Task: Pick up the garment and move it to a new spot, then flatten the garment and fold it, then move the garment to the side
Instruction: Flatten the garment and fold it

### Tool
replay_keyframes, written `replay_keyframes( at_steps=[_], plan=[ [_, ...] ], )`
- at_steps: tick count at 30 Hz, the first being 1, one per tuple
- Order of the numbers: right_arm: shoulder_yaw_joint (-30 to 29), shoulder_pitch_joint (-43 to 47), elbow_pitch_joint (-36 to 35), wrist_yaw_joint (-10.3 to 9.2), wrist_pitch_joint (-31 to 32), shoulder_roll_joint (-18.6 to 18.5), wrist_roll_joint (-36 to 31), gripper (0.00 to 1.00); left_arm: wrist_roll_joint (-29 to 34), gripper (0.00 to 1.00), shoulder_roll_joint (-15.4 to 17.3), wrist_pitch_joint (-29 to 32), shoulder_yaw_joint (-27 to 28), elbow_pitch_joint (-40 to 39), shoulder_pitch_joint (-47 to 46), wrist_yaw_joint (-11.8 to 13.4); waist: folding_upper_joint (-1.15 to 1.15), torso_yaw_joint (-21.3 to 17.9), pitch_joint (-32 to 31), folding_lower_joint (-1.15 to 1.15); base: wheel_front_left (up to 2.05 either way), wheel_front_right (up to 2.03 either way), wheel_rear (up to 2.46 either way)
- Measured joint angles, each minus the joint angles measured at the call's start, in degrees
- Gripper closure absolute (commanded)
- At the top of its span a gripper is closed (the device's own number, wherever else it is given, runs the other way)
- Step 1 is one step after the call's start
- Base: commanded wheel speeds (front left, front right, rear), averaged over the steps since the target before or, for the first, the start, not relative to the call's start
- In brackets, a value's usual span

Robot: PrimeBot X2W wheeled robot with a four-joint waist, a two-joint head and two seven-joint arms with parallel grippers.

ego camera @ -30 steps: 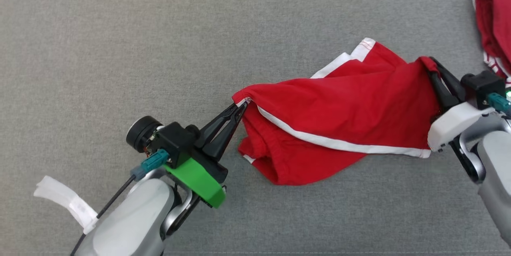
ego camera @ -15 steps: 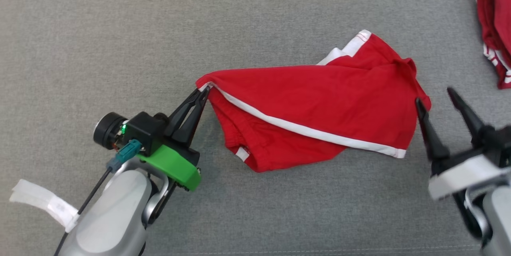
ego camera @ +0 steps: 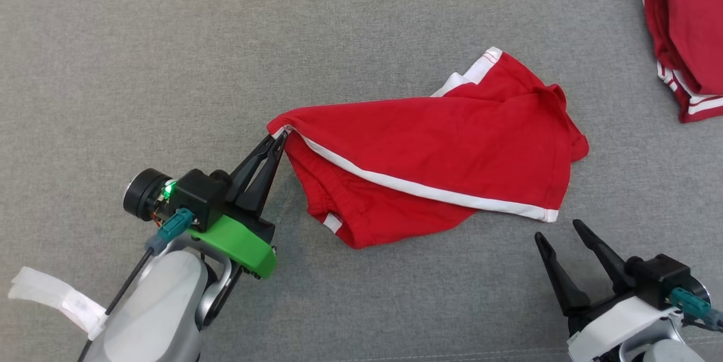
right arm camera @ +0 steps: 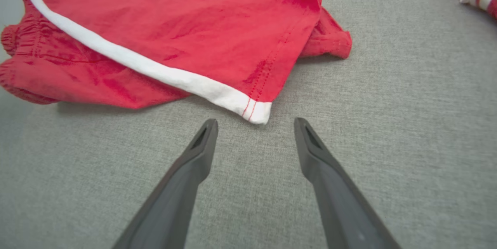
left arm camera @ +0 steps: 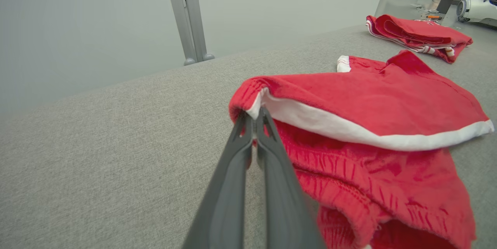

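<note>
The garment is a pair of red shorts with a white side stripe, lying rumpled across the middle of the grey surface. My left gripper is shut on its left corner at the waistband, and the left wrist view shows the fingertips pinching the red-and-white edge. My right gripper stands open just below the garment's right hem corner, holding nothing. In the right wrist view its open fingers frame the white-trimmed corner lying on the cloth surface.
A second red garment with white stripes lies folded at the far right back, also visible as the folded red garment in the left wrist view. A grey fabric surface spreads all around. A metal post stands beyond its far edge.
My right gripper let go of the garment's right end, opened, and drew back toward the front and slightly left. The released end dropped onto the surface. The left gripper pulled its corner a little leftward.
</note>
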Motion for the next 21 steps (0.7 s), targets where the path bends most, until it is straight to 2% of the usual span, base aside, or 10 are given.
replay_keyframes(
  at_steps=[6, 7, 8, 10, 11, 12, 21],
  plan=[
    [1.5, -2.8, 3.9, 0.00, 0.0, -0.7, 0.7, 0.01, 0.3, 1.00, -0.4, 0.0, -0.5, -0.4, 0.0, -0.2, 0.00, 1.2, 0.4, 0.00, 0.00, 0.00, 0.00],
    [1.7, -3.2, 4.4, 0.00, 0.0, -0.8, 0.9, 0.05, 0.3, 1.00, -0.4, 0.0, -0.5, -0.4, 0.0, -0.2, 0.00, 1.5, 0.5, 0.00, 0.00, 0.00, 0.00],
    [2.2, -3.6, 4.9, 0.00, 0.0, -1.0, 0.9, 0.20, 0.3, 1.00, -0.4, 0.0, -0.5, -0.3, 0.0, -0.2, 0.00, 1.7, 0.6, 0.00, 0.00, 0.00, 0.00],
    [2.5, -4.2, 5.2, 0.00, 0.0, -1.2, 0.9, 0.56, 0.3, 1.00, -0.4, 0.0, -0.4, -0.3, 0.0, -0.2, 0.00, 1.9, 0.9, 0.00, 0.00, 0.00, 0.00],
    [2.6, -4.5, 5.2, 0.00, 0.0, -1.2, 0.9, 0.66, 0.3, 1.00, -0.4, 0.0, -0.4, -0.3, 0.0, -0.2, 0.00, 2.1, 1.0, 0.00, 0.00, 0.00, 0.00],
    [2.7, -4.6, 5.1, 0.00, 0.0, -1.2, 0.9, 1.00, 0.3, 1.00, -0.4, 0.0, -0.4, -0.3, 0.0, -0.2, 0.00, 2.1, 1.1, 0.00, 0.00, 0.00, 0.00],
    [3.1, -4.9, 0.9, 0.00, 0.0, -1.6, 0.1, 1.00, 0.8, 1.00, 0.4, 0.0, 0.0, -0.8, 0.4, -0.2, 0.00, 1.0, 1.2, 0.00, 0.00, 0.00, 0.00]
  ],
)
